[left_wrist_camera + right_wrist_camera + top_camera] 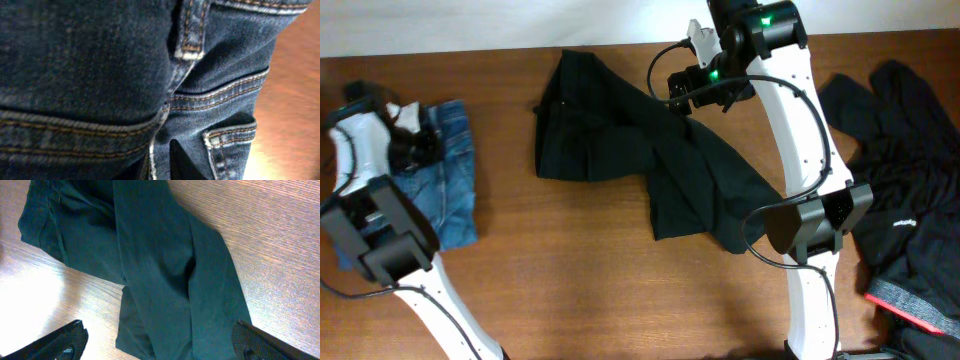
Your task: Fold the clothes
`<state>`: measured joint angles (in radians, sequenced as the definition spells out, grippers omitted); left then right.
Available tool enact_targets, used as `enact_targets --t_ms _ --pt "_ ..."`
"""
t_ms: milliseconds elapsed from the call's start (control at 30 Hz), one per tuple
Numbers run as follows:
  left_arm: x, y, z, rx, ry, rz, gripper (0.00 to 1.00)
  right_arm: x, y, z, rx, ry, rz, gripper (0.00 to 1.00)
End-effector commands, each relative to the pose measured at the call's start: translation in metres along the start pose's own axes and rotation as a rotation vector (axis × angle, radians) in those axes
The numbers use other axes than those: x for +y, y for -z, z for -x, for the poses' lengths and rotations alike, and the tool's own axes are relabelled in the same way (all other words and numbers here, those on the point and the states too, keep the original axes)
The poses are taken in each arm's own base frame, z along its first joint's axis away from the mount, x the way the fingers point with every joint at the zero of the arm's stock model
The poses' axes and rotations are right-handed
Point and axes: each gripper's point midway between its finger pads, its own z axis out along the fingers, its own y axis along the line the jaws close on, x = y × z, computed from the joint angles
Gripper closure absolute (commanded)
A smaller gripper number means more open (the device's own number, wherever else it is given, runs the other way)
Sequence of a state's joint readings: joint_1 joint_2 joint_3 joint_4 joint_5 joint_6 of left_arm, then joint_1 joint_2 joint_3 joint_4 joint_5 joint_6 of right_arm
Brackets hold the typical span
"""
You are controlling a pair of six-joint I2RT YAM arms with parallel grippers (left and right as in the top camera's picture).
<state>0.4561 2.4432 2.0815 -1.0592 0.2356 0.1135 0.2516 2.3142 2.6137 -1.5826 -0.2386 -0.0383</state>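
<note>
Wooden table point(600, 290) carried limp trousers point(620, 150) sprawled mid-board, jeans point(455, 190) at left. Over the trousers the right gripper point(157, 332) hovered wide open, empty. Whether the left gripper point(410, 140), on the jeans, had hold couldn't be told. Soft, light cloth, likely best pinched at waistband corners.

Brown wood-grain table point(570, 270) is filling the view. Pale strip point(470, 25) is running along 12 o'clock. Glare point(30, 295) is bouncing off the wood at 8 o'clock, right wrist view.
</note>
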Motion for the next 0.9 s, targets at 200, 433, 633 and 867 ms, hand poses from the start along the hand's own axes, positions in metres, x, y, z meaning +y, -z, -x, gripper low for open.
enact_targets --t_ms 200,433,633,867 --pt "-0.072 0.033 0.019 -0.086 -0.102 -0.321 0.67 -0.001 0.010 -0.019 0.060 0.050 -0.038 0.01" --pt "-0.141 0.044 0.011 -0.070 -0.260 -0.361 0.65 -0.017 0.007 -0.031 0.126 0.099 -0.121 0.01" --pt "-0.199 0.032 -0.013 -0.005 -0.410 -0.386 0.65 -0.039 0.003 -0.041 0.172 0.053 -0.212 0.01" --pt "-0.240 0.016 -0.037 0.055 -0.528 -0.297 0.57 -0.059 0.043 -0.061 0.141 -0.062 -0.229 0.01"
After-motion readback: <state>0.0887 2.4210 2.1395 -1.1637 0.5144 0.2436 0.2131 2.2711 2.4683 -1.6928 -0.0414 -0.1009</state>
